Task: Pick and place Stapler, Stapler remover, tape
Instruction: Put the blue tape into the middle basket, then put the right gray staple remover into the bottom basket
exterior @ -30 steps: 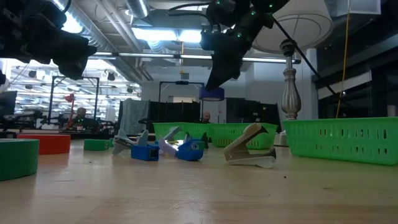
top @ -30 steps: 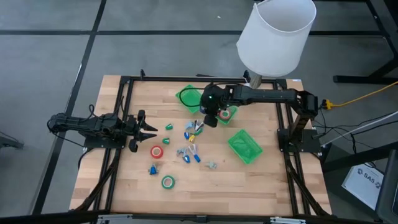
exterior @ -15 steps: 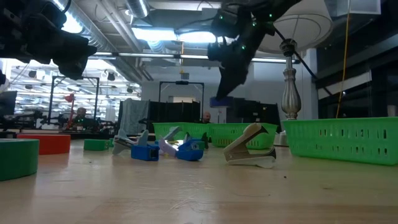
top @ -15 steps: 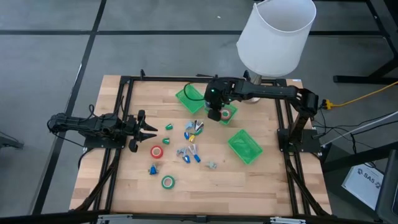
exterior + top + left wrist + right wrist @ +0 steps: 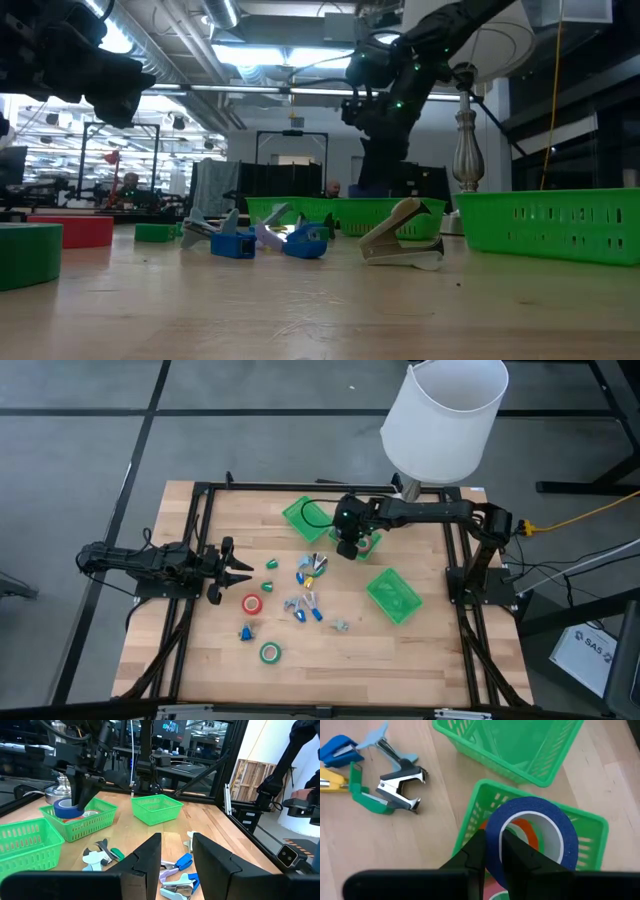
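My right gripper [image 5: 347, 546] is shut on a blue tape roll [image 5: 535, 827] with a white core. It holds the roll low over a small green tray [image 5: 370, 542] near the table's far edge. That tray contains an orange roll [image 5: 527, 831]. The left wrist view shows the blue roll [image 5: 65, 809] at the tray's rim [image 5: 80, 822]. My left gripper [image 5: 240, 568] waits open near the table's left edge, touching nothing. A red tape roll [image 5: 252, 603], a green roll [image 5: 270, 652], blue staplers [image 5: 245, 631] and staple removers [image 5: 312, 567] lie on the wood. My right gripper pinches the blue roll's wall [image 5: 492, 836], with one finger [image 5: 477, 847] outside the ring and the other [image 5: 517, 852] inside its core. The fingers come from above, pointing down. The roll hangs tilted below them over the tray; whether it touches the contents cannot be told.
Two more green trays stand nearby, one [image 5: 305, 515] beside the far edge and one [image 5: 394, 595] toward the right. A white lamp shade [image 5: 445, 415] rises over the far right corner. Bare wood lies along the near edge [image 5: 400, 660].
My right gripper, carrying the blue roll, has moved down and a little toward the table's right, until the roll sits at the small tray's rim. It has stayed shut on the roll.
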Motion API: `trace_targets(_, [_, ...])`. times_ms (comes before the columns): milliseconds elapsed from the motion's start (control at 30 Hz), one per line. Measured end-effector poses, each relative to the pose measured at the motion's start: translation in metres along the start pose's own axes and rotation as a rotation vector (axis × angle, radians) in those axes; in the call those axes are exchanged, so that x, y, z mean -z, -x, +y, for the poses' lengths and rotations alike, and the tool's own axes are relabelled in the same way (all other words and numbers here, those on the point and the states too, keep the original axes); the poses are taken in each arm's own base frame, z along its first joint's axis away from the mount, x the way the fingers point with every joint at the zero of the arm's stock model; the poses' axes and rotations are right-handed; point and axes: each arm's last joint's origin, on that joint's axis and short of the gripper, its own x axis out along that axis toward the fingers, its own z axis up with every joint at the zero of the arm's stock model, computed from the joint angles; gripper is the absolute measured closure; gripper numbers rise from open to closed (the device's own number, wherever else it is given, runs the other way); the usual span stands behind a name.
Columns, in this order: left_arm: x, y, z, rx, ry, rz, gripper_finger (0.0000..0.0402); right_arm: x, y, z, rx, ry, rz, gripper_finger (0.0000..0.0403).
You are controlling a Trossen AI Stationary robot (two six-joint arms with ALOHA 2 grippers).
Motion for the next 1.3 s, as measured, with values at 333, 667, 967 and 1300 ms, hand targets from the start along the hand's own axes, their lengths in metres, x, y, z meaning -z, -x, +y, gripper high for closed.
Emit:
trace_targets(333, [0.000, 0.000, 0.000, 0.000, 0.000, 0.000, 0.0295, 0.011, -0.010, 0.000, 0.000, -0.048, 0.004, 0.0356])
trace_targets(667, [0.000, 0.000, 0.000, 0.000, 0.000, 0.000, 0.0295, 0.010, -0.011, 0.000, 0.000, -0.071, -0.027, 0.0334])
trace_targets(967, [0.000, 0.000, 0.000, 0.000, 0.000, 0.000, 0.0295, 0.010, -0.011, 0.001, -0.016, -0.074, -0.030, 0.0281])
trace_targets(1300, [0.000, 0.000, 0.000, 0.000, 0.000, 0.000, 0.0295, 0.010, -0.011, 0.001, -0.016, -0.070, -0.026, 0.0261])
